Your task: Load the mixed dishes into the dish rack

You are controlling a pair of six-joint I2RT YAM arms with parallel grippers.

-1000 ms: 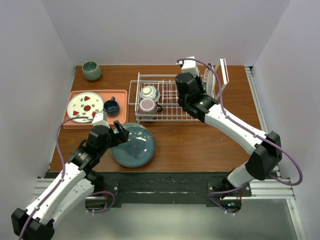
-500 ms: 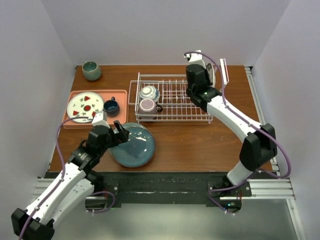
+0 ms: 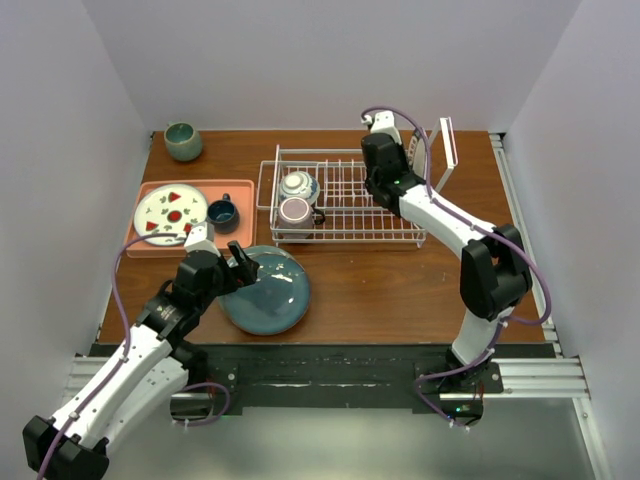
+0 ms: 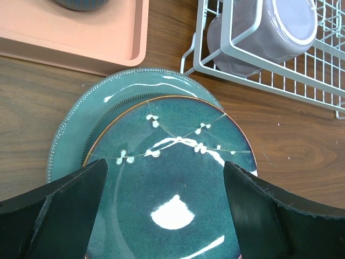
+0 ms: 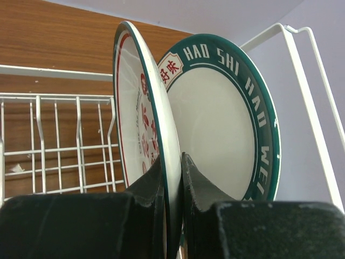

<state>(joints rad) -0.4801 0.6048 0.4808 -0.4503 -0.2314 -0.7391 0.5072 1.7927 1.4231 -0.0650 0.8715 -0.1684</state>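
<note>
a: status of the dish rack (image 3: 340, 200)?

b: loaded so far: the patterned bowl (image 3: 298, 185) and the pinkish mug (image 3: 296, 211) sit at the rack's left end. two plates stand on edge at its right end, against the tall wire end piece (image 5: 315, 102): the lettered teal-rim plate (image 5: 232, 118) behind, and a white plate with red marks (image 5: 141, 113) in front of it.

a: right gripper (image 5: 173, 178)?

b: pinched on the lower rim of that front plate, one finger on each face. release is not yet done.

a: what remains?

b: judged from the stack just in front of the rack: a dark teal plate (image 4: 172, 183) lying on a lighter teal plate (image 4: 73, 137). the left gripper (image 4: 164, 208) hovers over them, fingers spread wide, holding nothing. no yellow plate is identifiable.
</note>
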